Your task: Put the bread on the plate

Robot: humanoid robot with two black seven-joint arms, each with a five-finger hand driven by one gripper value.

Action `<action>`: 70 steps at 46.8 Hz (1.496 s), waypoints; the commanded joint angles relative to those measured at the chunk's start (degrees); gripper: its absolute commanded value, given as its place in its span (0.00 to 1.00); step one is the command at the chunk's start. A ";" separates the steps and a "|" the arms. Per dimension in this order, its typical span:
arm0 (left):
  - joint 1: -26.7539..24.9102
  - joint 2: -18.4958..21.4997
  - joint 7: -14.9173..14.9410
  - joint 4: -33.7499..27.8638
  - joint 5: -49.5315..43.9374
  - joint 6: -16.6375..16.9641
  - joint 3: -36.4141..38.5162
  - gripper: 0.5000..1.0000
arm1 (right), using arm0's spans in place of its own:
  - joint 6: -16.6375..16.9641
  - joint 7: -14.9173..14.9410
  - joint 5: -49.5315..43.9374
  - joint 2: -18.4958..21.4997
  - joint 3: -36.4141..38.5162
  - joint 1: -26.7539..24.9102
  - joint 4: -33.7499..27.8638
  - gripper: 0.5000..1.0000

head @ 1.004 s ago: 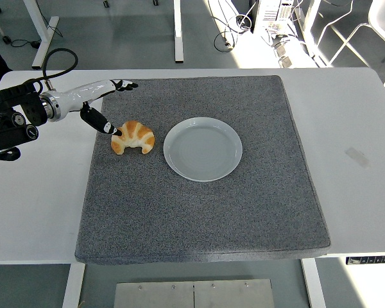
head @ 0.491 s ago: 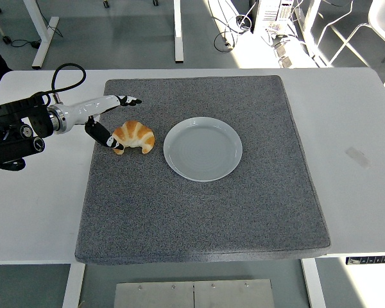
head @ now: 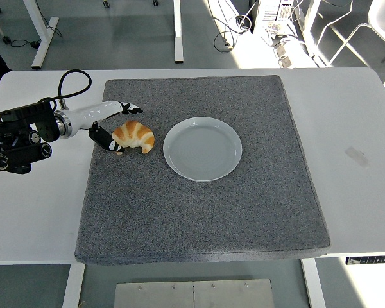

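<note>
In the head view, the left hand (head: 112, 124) reaches in from the picture's left edge over the white table (head: 366, 115) and onto the left part of the grey mat (head: 205, 212). Its fingers are spread around the bread (head: 134, 136): the upper fingers (head: 129, 108) lie just above the croissant-shaped bread's far side, and the thumb (head: 108, 142) sits low against its left end. The hand brackets the bread on its left side, touching or very nearly touching it; a firm grasp cannot be told, and the bread rests on the mat. The bread lies just to the right of the hand and just left of the plate (head: 203, 149), close to the plate's left rim but apart from it. The pale plate sits near the mat's middle with nothing on it. The black forearm (head: 16, 138) with its looped cable (head: 69, 77) lies over the table's left side.
</note>
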 commanded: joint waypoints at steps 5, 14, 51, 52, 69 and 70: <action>0.17 -0.61 -0.18 0.41 -0.02 0.76 -0.19 0.59 | 0.00 0.00 0.00 0.00 0.00 0.00 0.00 1.00; 0.17 -1.49 -0.10 1.20 -0.11 1.56 -0.80 0.36 | 0.00 0.08 0.00 0.00 0.00 0.00 0.00 1.00; 0.52 -1.57 -0.18 1.47 1.29 1.47 -2.12 0.00 | 0.00 0.00 0.00 0.00 0.00 0.00 0.00 1.00; 0.52 -1.49 -0.18 1.47 1.29 1.38 -2.56 0.00 | 0.00 0.00 0.00 0.00 0.00 0.00 0.00 1.00; -1.32 -0.61 -0.01 1.47 1.03 0.50 -5.90 0.00 | 0.00 0.00 0.00 0.00 0.00 0.00 0.00 1.00; -1.41 -0.52 -0.01 1.47 1.03 0.24 -6.25 0.00 | 0.00 0.00 0.00 0.00 0.00 0.00 0.00 1.00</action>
